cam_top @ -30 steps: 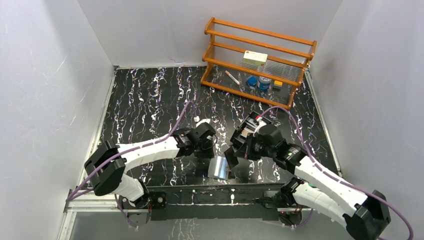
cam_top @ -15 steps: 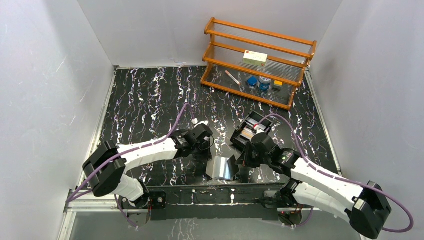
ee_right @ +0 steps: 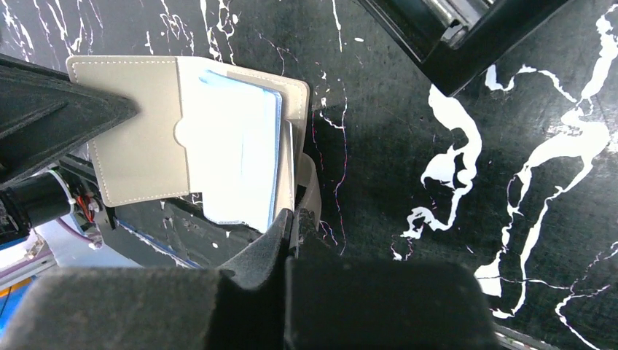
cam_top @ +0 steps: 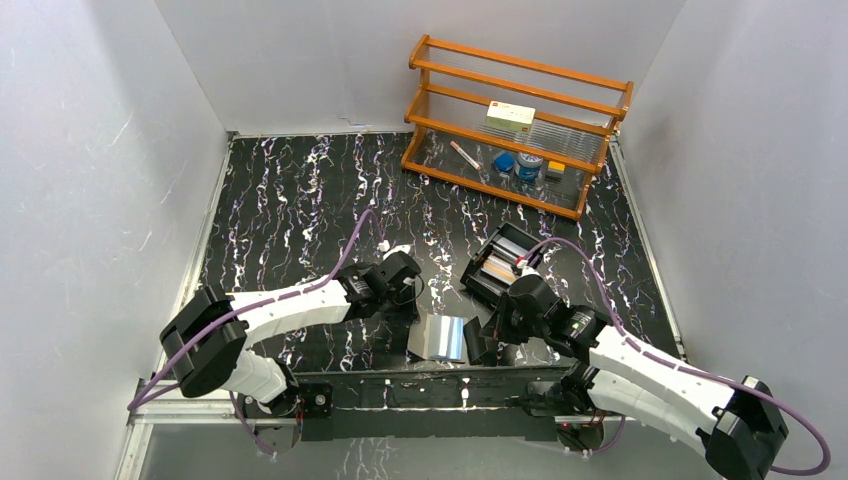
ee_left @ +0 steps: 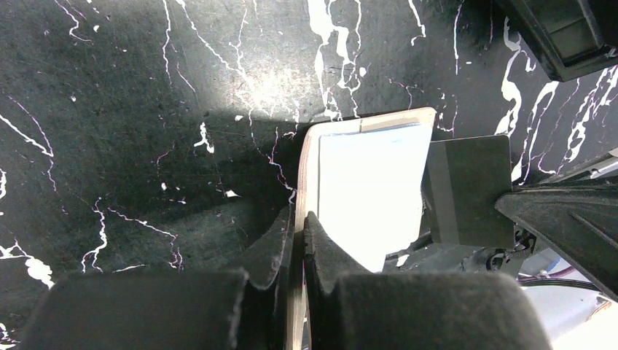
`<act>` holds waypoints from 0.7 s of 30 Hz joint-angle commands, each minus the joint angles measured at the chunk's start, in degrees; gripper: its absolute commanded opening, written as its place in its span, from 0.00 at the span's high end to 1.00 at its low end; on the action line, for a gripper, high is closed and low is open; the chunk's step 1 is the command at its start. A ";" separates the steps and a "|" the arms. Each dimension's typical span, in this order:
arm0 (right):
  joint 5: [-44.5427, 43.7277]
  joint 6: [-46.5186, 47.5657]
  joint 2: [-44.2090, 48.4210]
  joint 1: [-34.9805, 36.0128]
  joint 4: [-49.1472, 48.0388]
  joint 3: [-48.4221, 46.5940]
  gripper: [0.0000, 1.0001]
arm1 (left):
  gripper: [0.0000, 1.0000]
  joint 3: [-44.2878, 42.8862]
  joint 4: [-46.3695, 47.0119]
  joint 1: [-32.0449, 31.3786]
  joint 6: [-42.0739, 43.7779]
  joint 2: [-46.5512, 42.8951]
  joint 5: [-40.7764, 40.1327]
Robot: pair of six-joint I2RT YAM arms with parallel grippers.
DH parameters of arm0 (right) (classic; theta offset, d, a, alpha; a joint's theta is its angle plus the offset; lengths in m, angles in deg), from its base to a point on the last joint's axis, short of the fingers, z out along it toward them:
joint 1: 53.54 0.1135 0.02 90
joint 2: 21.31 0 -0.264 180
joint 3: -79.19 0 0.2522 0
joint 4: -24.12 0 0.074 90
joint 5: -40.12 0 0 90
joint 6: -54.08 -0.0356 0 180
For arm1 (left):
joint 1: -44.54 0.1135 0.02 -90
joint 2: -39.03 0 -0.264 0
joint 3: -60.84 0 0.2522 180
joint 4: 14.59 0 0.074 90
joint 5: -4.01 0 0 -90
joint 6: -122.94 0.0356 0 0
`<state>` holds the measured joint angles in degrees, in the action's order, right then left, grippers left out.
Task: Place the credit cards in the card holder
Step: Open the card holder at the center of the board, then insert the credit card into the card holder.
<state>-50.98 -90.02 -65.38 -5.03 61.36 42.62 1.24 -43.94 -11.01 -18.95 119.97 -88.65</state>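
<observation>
The card holder [cam_top: 440, 338] lies open at 6 o'clock on the bench [cam_top: 300, 200], close to its near edge, with both arms reaching in on it. Its shiny bluish sleeves face up, and the grey cover spreads out to either side.

The left claw [cam_top: 413, 318] stands at the holder's 9 o'clock. In the left wrist view its fingers [ee_left: 324, 251] are pressed together on the holder's [ee_left: 364, 189] thin pale cover edge, which runs up between them.

The right claw [cam_top: 478, 335] stands at the holder's 3 o'clock. In the right wrist view that claw [ee_right: 294, 219] is shut on nothing, its tips against the opposite edge of the holder [ee_right: 218, 138], where a grey tab curls down toward the fingers.

The credit cards [cam_top: 497, 266] sit upright in a black tray [cam_top: 478, 282] at about 1 o'clock from the holder, apart from it. They are pale, and some have orange or red edges.

A wooden rack [cam_top: 515, 125] stands at the bench's far side, toward 1 o'clock, with small items on its shelves.
</observation>
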 commanded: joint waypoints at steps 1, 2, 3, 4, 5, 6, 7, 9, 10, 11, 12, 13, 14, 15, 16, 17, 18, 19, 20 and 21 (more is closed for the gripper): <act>1.79 -1.40 0.17 0.34 -4.72 0.99 1.00 | 1.00 0.86 -0.15 0.31 -0.48 -1.57 -1.12; 2.02 -1.51 0.26 0.35 -5.21 1.29 1.00 | 1.00 1.03 0.00 0.32 -0.48 -1.53 -1.12; 2.08 -1.70 0.41 0.36 -5.31 1.43 1.00 | 1.00 1.12 0.03 0.34 -0.48 -1.50 -1.10; 1.96 -1.86 0.58 0.31 -4.95 1.40 1.00 | 1.00 1.25 0.08 0.35 -0.44 -1.36 -1.12; 1.44 -1.88 0.94 0.35 -4.02 1.07 1.00 | 1.00 1.32 -0.02 0.33 -0.41 -1.27 -1.09; 0.27 -1.84 1.45 0.36 -2.50 0.50 1.00 | 1.00 1.37 -0.09 0.27 -0.40 -1.25 -1.14; -1.12 -1.52 2.17 0.36 -0.66 -0.34 1.00 | 1.00 1.43 -0.13 0.34 -0.40 -1.16 -1.16; -4.14 -0.18 4.02 0.35 3.61 -2.49 1.00 | 1.00 1.69 0.18 0.33 -0.48 -1.16 -0.96; -5.79 0.58 4.70 0.36 5.62 -3.73 1.00 | 1.00 1.84 0.70 0.34 -0.53 -1.22 -0.59; -7.15 1.37 5.27 0.33 7.16 -4.79 1.00 | 1.00 2.09 1.37 0.34 -0.80 -1.46 -0.19; -7.75 2.22 5.68 0.35 7.94 -5.49 1.00 | 1.00 2.58 2.36 0.31 -1.54 -1.73 0.39; -7.68 2.59 6.09 0.36 7.95 -5.94 1.00 | 1.00 3.09 3.48 0.25 -2.21 -2.02 0.93; -6.77 2.74 6.44 0.36 7.31 -5.97 1.00 | 1.00 3.59 4.56 0.26 -2.84 -2.17 1.29; -5.45 2.79 6.72 0.36 5.67 -5.71 1.00 | 1.00 4.04 5.46 0.24 -3.41 -2.27 1.53; -3.70 2.78 6.80 0.36 3.65 -5.30 1.00 | 1.00 4.19 6.04 0.27 -3.73 -2.24 1.60; -2.12 2.56 6.69 0.33 1.85 -4.69 1.00 | 1.00 4.33 6.32 0.30 -3.77 -2.20 1.62; -1.00 2.22 6.40 0.35 0.28 -4.36 1.00 | 1.00 4.26 6.32 0.28 -3.75 -2.08 1.54; -0.47 1.92 5.92 0.36 -0.55 -4.15 1.00 | 1.00 4.18 6.17 0.30 -3.74 -1.98 1.42; -0.18 1.76 5.48 0.31 -1.11 -3.91 1.00 | 1.00 4.17 5.86 0.28 -3.74 -1.90 1.19; -0.36 1.65 5.07 0.35 -1.19 -3.65 1.00 | 1.00 4.30 5.76 0.33 -3.81 -1.99 1.17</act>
<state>-53.30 -88.43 -59.26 -5.03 64.90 39.45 4.82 -38.59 -10.79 -21.88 119.76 -87.42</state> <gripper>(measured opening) 0.039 0.023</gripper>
